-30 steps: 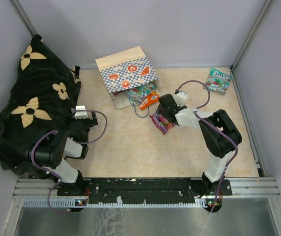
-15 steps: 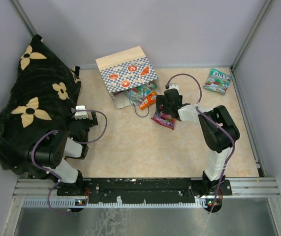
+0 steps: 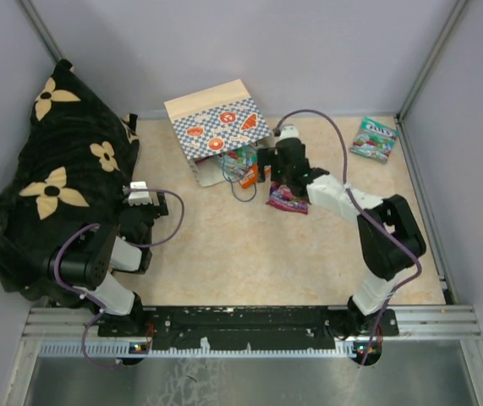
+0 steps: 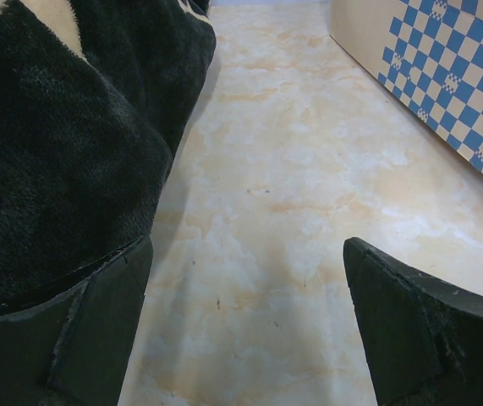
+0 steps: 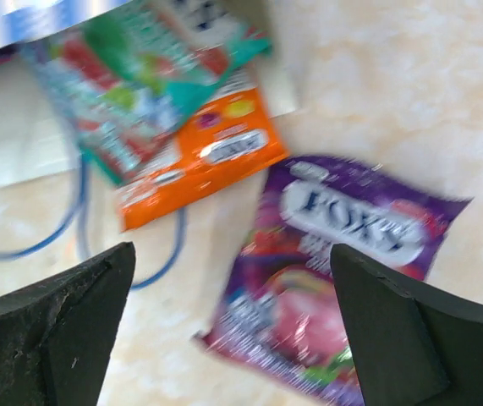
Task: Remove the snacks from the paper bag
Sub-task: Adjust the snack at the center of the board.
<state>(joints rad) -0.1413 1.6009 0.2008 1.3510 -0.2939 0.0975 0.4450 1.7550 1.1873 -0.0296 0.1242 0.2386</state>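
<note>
Black cloth (image 4: 55,169) beside left hand (image 4: 241,254), open tabletop (image 4: 292,186) ahead, purple pouch (image 5: 343,254) before paper bag (image 3: 216,123)

Top cam: fixed above and behind my bases, looking down on the whole table (image 3: 224,254). My left wrist cam: low, close, facing black cloth (image 4: 55,169) and paper bag (image 4: 444,76). Right wrist cam: close over purple pouch (image 5: 334,254). Top sees all three.

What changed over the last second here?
The right gripper, jaws open, swung from the purple pouch toward the paper bag mouth, leaving the pouch lying on the table, slightly shifted. Bag, green pouch at far right and left gripper stayed put.
</note>
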